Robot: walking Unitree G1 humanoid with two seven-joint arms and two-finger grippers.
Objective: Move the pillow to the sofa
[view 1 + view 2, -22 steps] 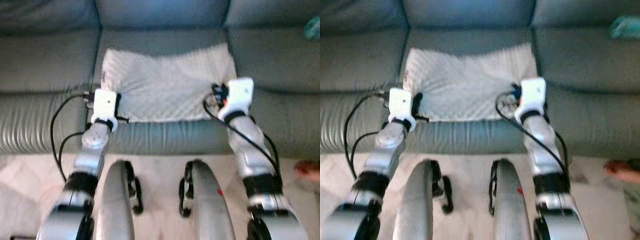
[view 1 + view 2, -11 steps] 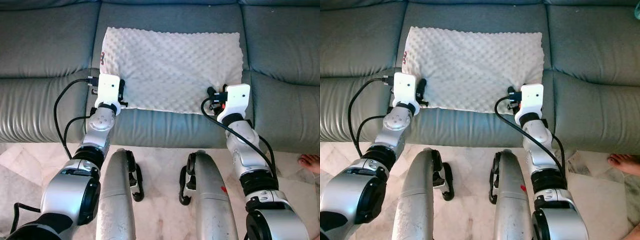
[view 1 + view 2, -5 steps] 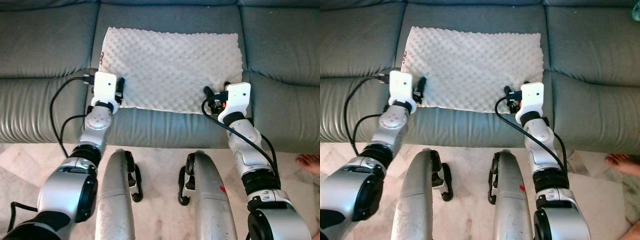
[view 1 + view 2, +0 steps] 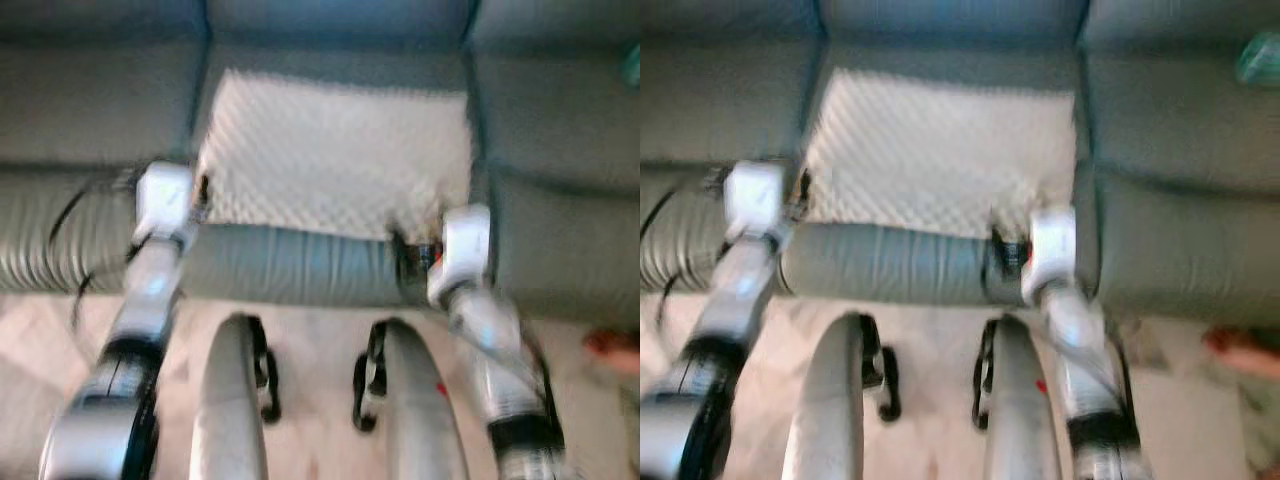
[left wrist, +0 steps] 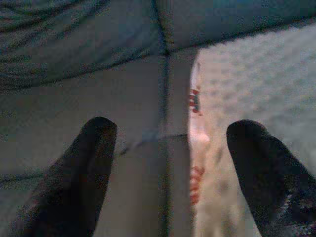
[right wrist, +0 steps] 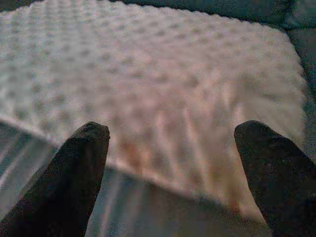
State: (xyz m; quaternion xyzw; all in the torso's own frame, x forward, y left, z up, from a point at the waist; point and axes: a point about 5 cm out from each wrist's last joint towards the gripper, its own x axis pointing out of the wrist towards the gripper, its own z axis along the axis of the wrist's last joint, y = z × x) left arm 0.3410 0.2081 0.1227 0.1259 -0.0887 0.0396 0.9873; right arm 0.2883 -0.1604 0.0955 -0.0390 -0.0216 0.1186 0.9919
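White pillow (image 4: 335,155) flat on sofa (image 4: 90,110); red tag (image 5: 194,100).

**Grey sofa, one pillow on its middle seat**

The grey-green sofa (image 4: 90,240) spans the head views, its seat split by seams into three cushions. A white, bumpy-textured pillow (image 4: 335,155) lies flat on the middle cushion, its near edge close to the seat's front roll. Red marks (image 5: 195,101) run along the pillow's left edge. Pale marbled floor (image 4: 320,330) lies before the sofa.
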